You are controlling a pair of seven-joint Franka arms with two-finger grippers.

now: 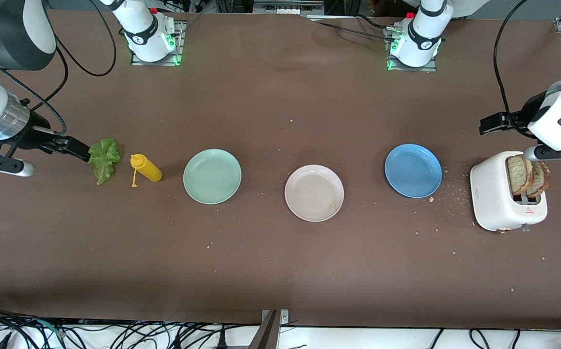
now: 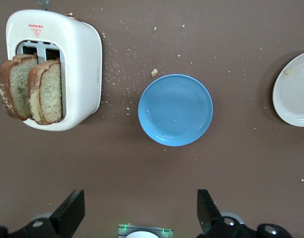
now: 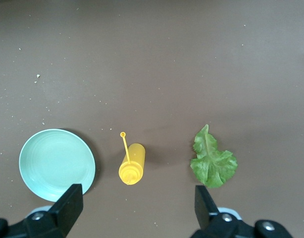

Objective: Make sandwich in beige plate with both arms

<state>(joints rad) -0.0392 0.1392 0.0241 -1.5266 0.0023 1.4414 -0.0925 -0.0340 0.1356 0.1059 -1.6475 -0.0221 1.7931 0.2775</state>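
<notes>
Front view: a brown surface (image 1: 280, 97) is seen, scattered with crumbs, thickest beside the toaster. Cables are seen along the edge nearest the camera. Three plates are set in a row: a mint-green plate (image 1: 212, 176) toward the right arm's end, the beige plate (image 1: 314, 193) in the middle and slightly nearer the camera, a blue plate (image 1: 413, 170) toward the left arm's end. All three are empty apart from a crumb or two on the beige plate. A white toaster (image 1: 496, 198) is placed at the left arm's end, with two toast slices (image 1: 527, 174) standing raised in its slots. A lettuce leaf (image 1: 104, 159) and a yellow squeeze bottle (image 1: 147, 168), lying on its side, are found between the mint-green plate and the right arm's end. The right pincer (image 1: 74, 148) is held just beside the lettuce leaf; the left pincer (image 1: 493, 123) is held above the surface beside the toaster.

Left wrist view: the left pincer (image 2: 137, 213) is seen with its fingers (image 2: 70, 210) spread wide, nothing gripped. The toaster (image 2: 80, 64), both slices (image 2: 30, 89), the blue plate (image 2: 175, 109) and part of the beige plate (image 2: 293, 91) are in sight.

Right wrist view: the right pincer (image 3: 137, 213) is likewise spread wide and empty, over bare surface (image 3: 152, 59). The lettuce leaf (image 3: 213, 161), the bottle (image 3: 131, 166) and the mint-green plate (image 3: 57, 163) lie apart from one another.
</notes>
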